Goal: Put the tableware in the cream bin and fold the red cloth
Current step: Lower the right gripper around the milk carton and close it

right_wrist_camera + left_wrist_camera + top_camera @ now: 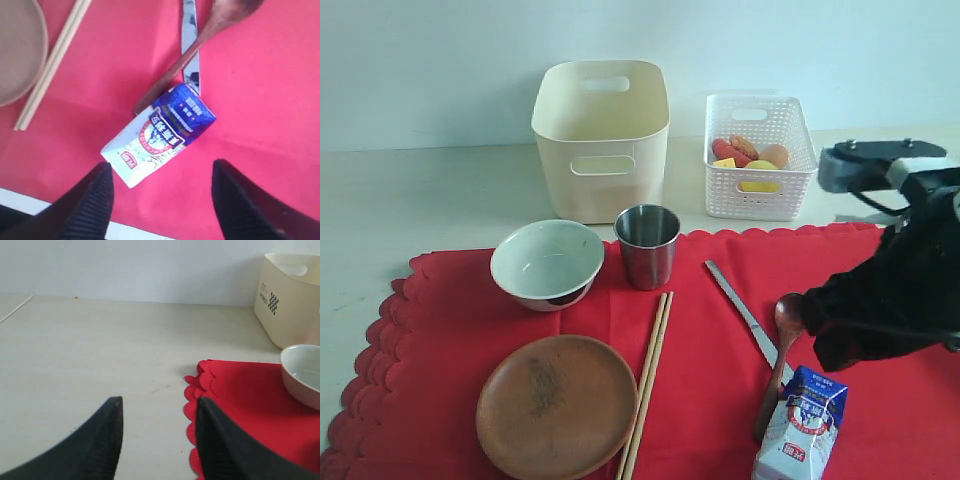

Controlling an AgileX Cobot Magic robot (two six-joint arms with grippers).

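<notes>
Status: right pincer (161, 167) spread over milk carton (160, 132); left pincer (159, 402) spread, empty. The dark wooden spoon (777, 365) is probably light and rigid; grip mid-handle.

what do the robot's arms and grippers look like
The left gripper and right gripper each have two black, tapering fingers with finely ribbed inner faces. The exterior view shows only the right arm, with a smooth, hard black casing. Above it sit a grey and white block and a thin dark cable. No markings are visible.
</notes>
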